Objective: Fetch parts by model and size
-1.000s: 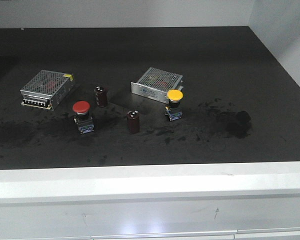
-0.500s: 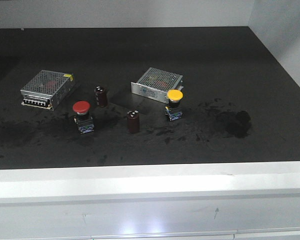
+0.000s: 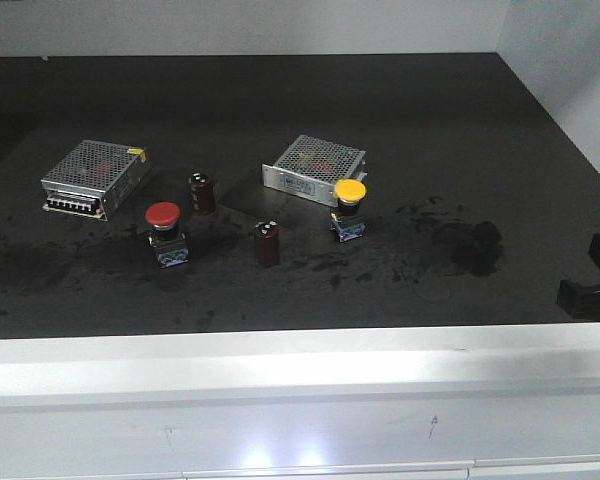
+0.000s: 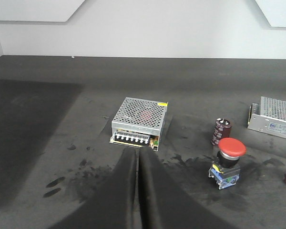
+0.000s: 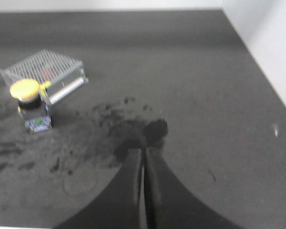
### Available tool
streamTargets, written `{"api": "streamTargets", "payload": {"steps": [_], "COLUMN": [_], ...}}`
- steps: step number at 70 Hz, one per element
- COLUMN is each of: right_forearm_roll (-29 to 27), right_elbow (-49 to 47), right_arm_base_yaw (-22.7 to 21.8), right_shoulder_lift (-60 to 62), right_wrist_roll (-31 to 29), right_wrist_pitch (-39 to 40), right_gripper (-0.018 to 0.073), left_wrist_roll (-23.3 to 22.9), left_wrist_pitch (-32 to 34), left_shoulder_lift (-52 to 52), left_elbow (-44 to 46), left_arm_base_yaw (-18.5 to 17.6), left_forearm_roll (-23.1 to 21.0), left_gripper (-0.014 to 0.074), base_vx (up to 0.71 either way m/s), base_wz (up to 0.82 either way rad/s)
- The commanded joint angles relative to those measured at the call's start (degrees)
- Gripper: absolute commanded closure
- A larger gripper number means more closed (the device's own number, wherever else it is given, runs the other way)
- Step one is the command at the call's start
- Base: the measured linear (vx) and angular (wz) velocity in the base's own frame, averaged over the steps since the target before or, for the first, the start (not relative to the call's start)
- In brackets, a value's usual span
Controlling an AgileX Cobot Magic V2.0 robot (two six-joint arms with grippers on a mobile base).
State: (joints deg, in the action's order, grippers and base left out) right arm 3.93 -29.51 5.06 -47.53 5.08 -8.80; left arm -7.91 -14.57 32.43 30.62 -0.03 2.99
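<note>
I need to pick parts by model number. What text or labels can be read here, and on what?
No text is readable.
Right metal box: side label with blue mark, too small.
Left metal box: yellow sticker, too small.
Red button: blue base markings blurred.

Front view: dim overall, matte black worktop point(image 3: 400, 120) soaks up light. The white front ledge point(image 3: 280, 370) is the brightest part, w/ two glare spots low on the panel under it. At the frame edge the right claw point(image 3: 592, 283) is only a black silhouette, no detail.

Left wrist view: sharp, evenly lit. A broad soft shadow lies on the worktop left of the left claw point(image 4: 137, 151). The power supply point(image 4: 139, 120) just beyond the claw is crisp, mesh holes readable.

Right wrist view: soft and blurred throughout. The yellow-capped switch point(image 5: 31, 106), far left of the claw, looks smeared. The wall point(image 5: 271, 57) to the claw's right is washed out.
</note>
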Motion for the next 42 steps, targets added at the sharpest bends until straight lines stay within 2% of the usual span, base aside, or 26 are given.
{"api": "streamTargets", "payload": {"steps": [1, 11, 19, 26, 34, 42], "right_forearm_roll": [1.42, 2.07, 2.07, 2.07, 2.07, 2.07], "right_elbow": [-1.97, -2.15, -2.15, -2.15, -2.15, -2.08], "right_arm_base_yaw": [-0.1, -0.1, -0.1, -0.1, -0.1, -0.1], "right_shoulder_lift": [-0.15, -0.15, -0.15, -0.15, -0.15, -0.15], "right_wrist_roll": [-0.53, -0.53, -0.53, -0.53, -0.65, -0.65], "right_wrist_pitch": [3.5, 3.36, 3.18, 3.27, 3.66, 4.51], "right_gripper": [0.0568, 0.0542, 0.0447, 0.0301, 0.0109, -0.0014], "left_wrist_roll": [-0.51, -0.65, -0.65, -0.65, -0.65, -0.65], "left_wrist_pitch": [3.72, 2.7, 2.43, 1.6, 0.32, 0.73], "left_shoulder_lift": [0.32, 0.85, 0.97, 0.97, 0.97, 0.97], "left_elbow": [1.8, 1.8, 1.8, 2.05, 2.09, 2.03], "left_arm_base_yaw": [-0.47, -0.47, -0.47, -0.47, -0.5, -0.5], "left_forearm_roll": [-0.36, -0.3, -0.3, -0.3, -0.3, -0.3], "left_gripper": [0.0601, 0.0575, 0.0496, 0.0377, 0.0185, 0.0039], "base_vx": [0.0, 0.0, 0.0, 0.0, 0.0, 0.0], "base_wz": [0.0, 0.0, 0.0, 0.0, 0.0, 0.0]}}
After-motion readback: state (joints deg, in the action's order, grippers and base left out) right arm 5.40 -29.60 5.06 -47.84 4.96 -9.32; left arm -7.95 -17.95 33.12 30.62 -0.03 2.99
